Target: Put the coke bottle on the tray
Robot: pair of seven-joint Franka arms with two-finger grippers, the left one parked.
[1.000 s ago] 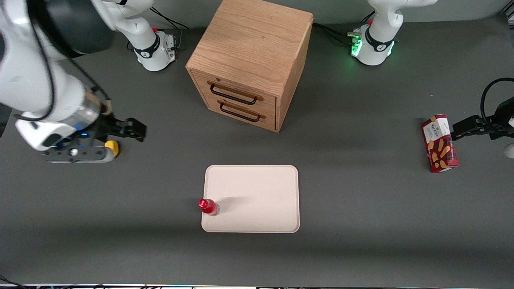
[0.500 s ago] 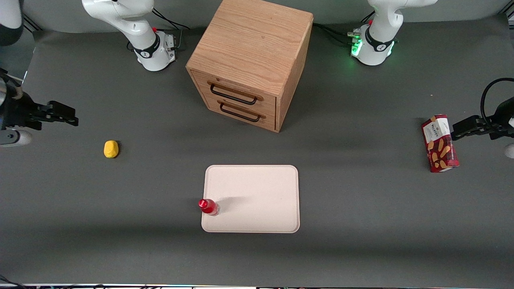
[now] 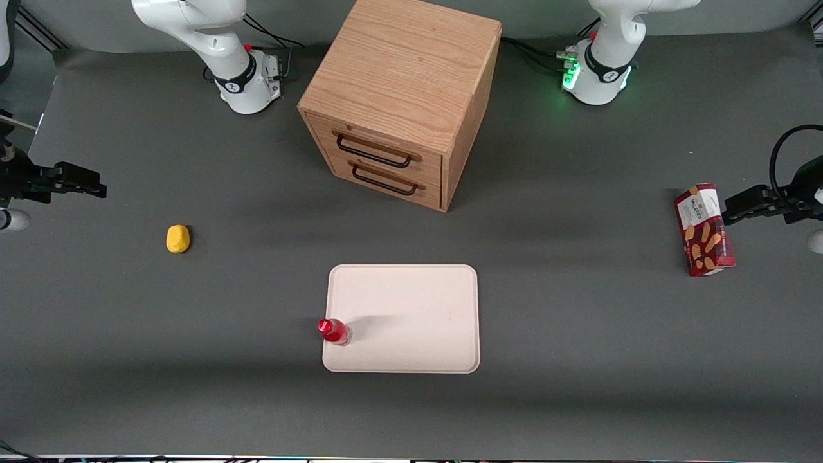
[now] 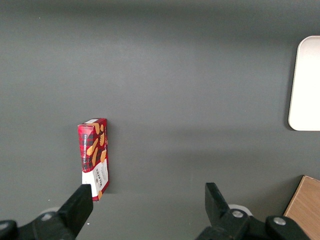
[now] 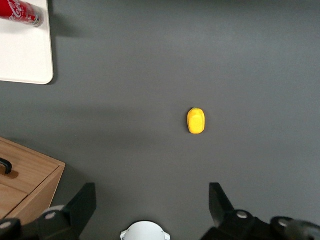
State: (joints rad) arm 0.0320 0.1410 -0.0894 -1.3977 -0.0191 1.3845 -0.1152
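Pulled back to working-arm table edge since 1s ago: gripper (image 3: 96,186) wide, holding nothing. Coke bottle (image 3: 334,330) standing on tray (image 3: 411,302) corner; looks done, nxt just park.

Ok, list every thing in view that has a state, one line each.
coke bottle: upright, cap on, standing on the tray's edge.
tray: flat on the table, holds only the bottle.
cabinet: both drawers shut.
snack box: lying flat.
gripper: open, empty, at the working arm's end.
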